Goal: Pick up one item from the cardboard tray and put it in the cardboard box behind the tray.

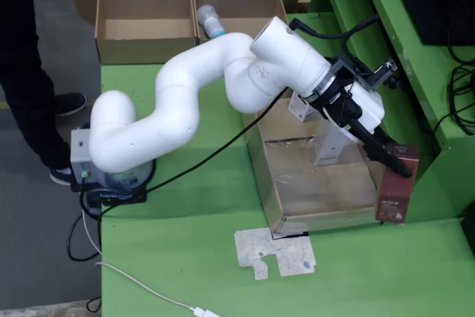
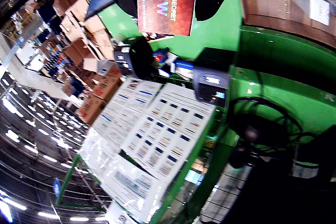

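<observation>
White arm (image 1: 185, 102) reaches right across the green table (image 1: 185, 257), wrist over the cardboard tray (image 1: 326, 206). Gripper (image 1: 397, 167) sits at the tray's right edge, black fingers (image 1: 375, 146) clenched on the top of a dark red box (image 1: 395, 183). Box stands upright, just beside the tray's right wall, against the green shelf frame; can't tell whether its base touches the table. Wrist view: same red box (image 2: 167, 4) pinned between both fingers, label reads "SECRET". A white box (image 1: 329, 146) remains inside the tray. Two open cardboard boxes (image 1: 185, 24) sit at the far edge of the table, well apart from the gripper; a bottle (image 1: 211, 21) lies in the right-hand one. Cardboard scrap (image 1: 276, 252) lies near the tray's near side.
</observation>
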Robot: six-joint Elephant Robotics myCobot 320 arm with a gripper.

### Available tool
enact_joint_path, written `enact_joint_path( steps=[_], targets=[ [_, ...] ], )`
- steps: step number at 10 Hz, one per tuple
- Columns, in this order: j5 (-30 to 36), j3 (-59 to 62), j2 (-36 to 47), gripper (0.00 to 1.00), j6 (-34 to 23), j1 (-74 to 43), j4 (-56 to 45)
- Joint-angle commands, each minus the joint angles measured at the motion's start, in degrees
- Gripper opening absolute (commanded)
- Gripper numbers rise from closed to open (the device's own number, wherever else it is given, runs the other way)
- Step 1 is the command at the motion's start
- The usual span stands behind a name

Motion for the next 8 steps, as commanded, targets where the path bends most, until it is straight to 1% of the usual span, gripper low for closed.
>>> enact_joint_path(
  steps=[1, 2, 3, 4, 6, 7, 8],
  targets=[
    [29.89, 1.66, 6.27, 0.00, 8.68, -8.07, -12.21],
    [29.89, 1.66, 6.27, 0.00, 8.68, -8.07, -12.21],
    [41.97, 1.66, 9.88, 0.00, 8.62, -11.17, -23.58],
    [41.97, 1.66, 9.88, 0.00, 8.62, -11.17, -23.58],
    [46.11, 1.66, 12.69, 0.00, 7.13, -11.86, -31.51],
    [46.11, 1.66, 12.68, 0.00, 7.13, -11.86, -31.51],
    [47.32, 1.66, 14.41, 0.00, 6.22, -11.37, -38.33]
  ],
)
